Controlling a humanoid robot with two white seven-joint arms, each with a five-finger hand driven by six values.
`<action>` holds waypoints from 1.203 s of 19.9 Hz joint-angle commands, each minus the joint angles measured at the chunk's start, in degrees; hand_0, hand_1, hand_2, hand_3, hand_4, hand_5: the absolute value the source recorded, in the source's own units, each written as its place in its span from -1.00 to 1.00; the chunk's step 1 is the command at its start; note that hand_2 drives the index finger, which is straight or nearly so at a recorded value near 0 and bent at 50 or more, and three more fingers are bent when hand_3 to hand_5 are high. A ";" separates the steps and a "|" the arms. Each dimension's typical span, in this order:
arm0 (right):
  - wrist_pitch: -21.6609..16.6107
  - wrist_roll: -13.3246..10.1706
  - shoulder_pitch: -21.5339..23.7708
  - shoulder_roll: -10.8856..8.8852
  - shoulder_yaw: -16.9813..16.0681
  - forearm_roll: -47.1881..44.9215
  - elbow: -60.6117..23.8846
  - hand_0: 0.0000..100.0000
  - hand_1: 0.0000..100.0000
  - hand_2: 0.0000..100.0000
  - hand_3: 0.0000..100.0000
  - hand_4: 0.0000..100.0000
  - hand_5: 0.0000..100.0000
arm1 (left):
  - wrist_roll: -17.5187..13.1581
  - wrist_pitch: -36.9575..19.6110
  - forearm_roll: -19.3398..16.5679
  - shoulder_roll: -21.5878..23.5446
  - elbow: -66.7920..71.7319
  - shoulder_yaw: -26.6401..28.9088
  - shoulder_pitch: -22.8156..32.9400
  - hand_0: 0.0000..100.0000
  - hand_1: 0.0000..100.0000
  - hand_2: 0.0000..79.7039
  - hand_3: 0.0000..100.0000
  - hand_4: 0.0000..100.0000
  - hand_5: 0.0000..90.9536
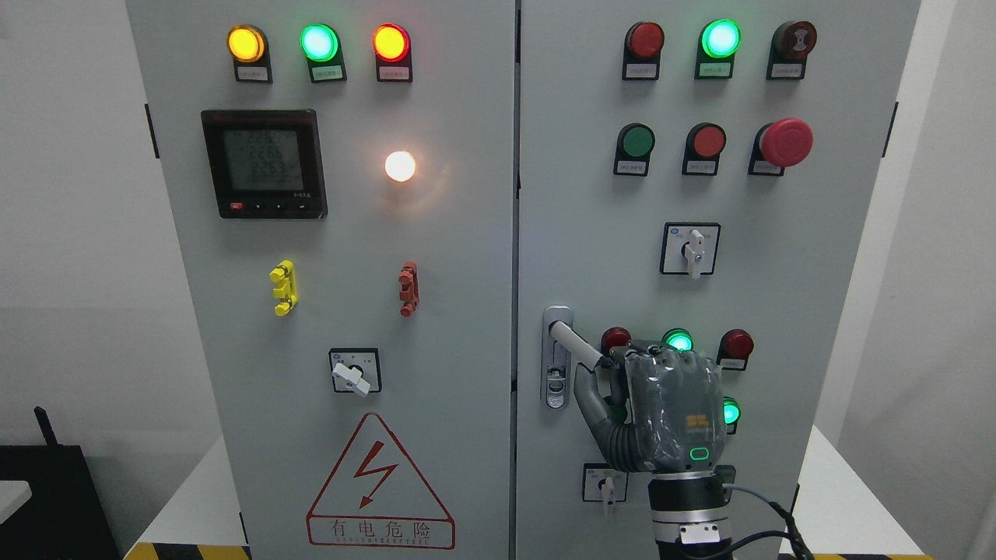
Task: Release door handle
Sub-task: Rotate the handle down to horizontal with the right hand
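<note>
Door handle (574,341): swung out from its lock plate on the right door, low, near the centre seam.
Right hand (661,408): fingers curled around the handle's free end.
Risk: withdrawing before uncurling could drag the door; knuckles may bump the green lamp (679,340) behind.

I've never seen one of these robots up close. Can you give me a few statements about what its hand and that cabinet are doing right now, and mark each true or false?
1. The right hand is curled around the door handle. True.
2. The handle is on the left door. False: it is on the right door, near its left edge.
3. The big red mushroom button is on the right door. True.
4. The lightning warning triangle is on the right door. False: it is low on the left door.
5. Both robot hands show. False: only the right one does.
</note>
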 commanded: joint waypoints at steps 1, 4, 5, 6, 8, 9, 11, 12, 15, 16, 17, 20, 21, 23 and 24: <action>0.00 -0.12 -0.17 0.04 -0.36 -0.54 -0.32 0.15 0.22 0.96 1.00 1.00 0.97 | 0.03 -0.03 -1.58 0.00 -0.53 0.00 0.00 -0.76 -0.22 -1.00 -1.00 -1.00 -1.00; 0.00 -0.12 -0.26 -0.05 -0.36 -0.54 -0.32 0.16 0.21 0.96 1.00 1.00 0.97 | 0.03 -0.03 -1.58 0.00 -0.53 0.00 0.00 -0.76 -0.22 -1.00 -1.00 -1.00 -1.00; 0.00 -0.12 -0.26 -0.05 -0.36 -0.62 -0.32 0.16 0.21 0.96 1.00 1.00 0.97 | 0.03 -0.03 -1.58 0.00 -0.53 0.00 0.00 -0.76 -0.22 -1.00 -1.00 -1.00 -1.00; 0.00 -0.12 -0.35 -0.05 -0.36 -0.62 -0.32 0.16 0.20 0.96 1.00 1.00 0.97 | 0.03 -0.03 -1.58 0.00 -0.53 0.00 0.00 -0.76 -0.22 -1.00 -1.00 -1.00 -1.00; 0.00 -0.56 -0.44 0.04 -0.36 -0.62 -0.32 0.16 0.19 0.96 1.00 1.00 0.97 | 0.03 -0.03 -1.58 0.00 -0.53 0.00 0.00 -0.76 -0.22 -1.00 -1.00 -1.00 -1.00; -0.08 -0.65 -0.44 0.04 -0.36 -0.62 -0.32 0.16 0.19 0.96 1.00 1.00 0.97 | 0.03 -0.03 -1.58 0.00 -0.53 0.00 0.00 -0.76 -0.22 -1.00 -1.00 -1.00 -1.00; -0.08 -0.65 -0.53 -0.05 -0.36 -0.62 -0.23 0.16 0.19 0.96 1.00 1.00 0.97 | 0.03 -0.03 -1.58 0.00 -0.53 0.00 0.00 -0.76 -0.22 -1.00 -1.00 -1.00 -1.00; -0.08 -0.56 -0.70 -0.05 -0.36 -0.62 -0.23 0.16 0.18 0.96 1.00 1.00 0.97 | 0.03 -0.03 -1.58 0.00 -0.53 0.00 0.00 -0.76 -0.22 -1.00 -1.00 -1.00 -1.00; -0.08 -0.56 -0.79 -0.05 -0.27 -0.62 -0.23 0.17 0.18 0.96 1.00 1.00 0.97 | 0.03 -0.03 -1.58 0.00 -0.53 0.00 0.00 -0.76 -0.22 -1.00 -1.00 -1.00 -1.00; -0.08 -0.56 -0.79 -0.05 -0.36 -0.62 -0.23 0.17 0.18 0.96 1.00 1.00 0.97 | 0.03 -0.03 -1.58 0.00 -0.53 0.00 0.00 -0.76 -0.22 -1.00 -1.00 -1.00 -1.00; -0.08 -0.56 -0.79 0.04 -0.36 -0.62 -0.23 0.17 0.18 0.96 1.00 1.00 0.97 | 0.03 -0.03 -1.58 0.00 -0.53 0.00 0.00 -0.76 -0.22 -1.00 -1.00 -1.00 -1.00; -0.08 -0.56 -0.70 0.04 -0.36 -0.62 -0.23 0.17 0.17 0.95 1.00 1.00 0.97 | 0.03 -0.03 -1.58 0.00 -0.53 0.00 0.00 -0.76 -0.22 -1.00 -1.00 -1.00 -1.00; -0.17 -0.56 -0.62 0.04 -0.36 -0.62 -0.23 0.17 0.17 0.95 1.00 1.00 0.97 | 0.03 -0.03 -1.58 0.00 -0.53 0.00 0.00 -0.76 -0.22 -1.00 -1.00 -1.00 -1.00; -0.08 -0.56 -0.35 -0.05 -0.27 -0.62 -0.23 0.17 0.16 0.95 1.00 1.00 0.97 | 0.03 -0.03 -1.58 0.00 -0.53 0.00 0.00 -0.76 -0.22 -1.00 -1.00 -1.00 -1.00; -0.08 -0.56 -0.18 -0.14 -0.27 -0.62 -0.23 0.18 0.16 0.95 1.00 1.00 0.97 | 0.03 -0.03 -1.58 0.00 -0.53 0.00 0.00 -0.76 -0.22 -1.00 -1.00 -1.00 -1.00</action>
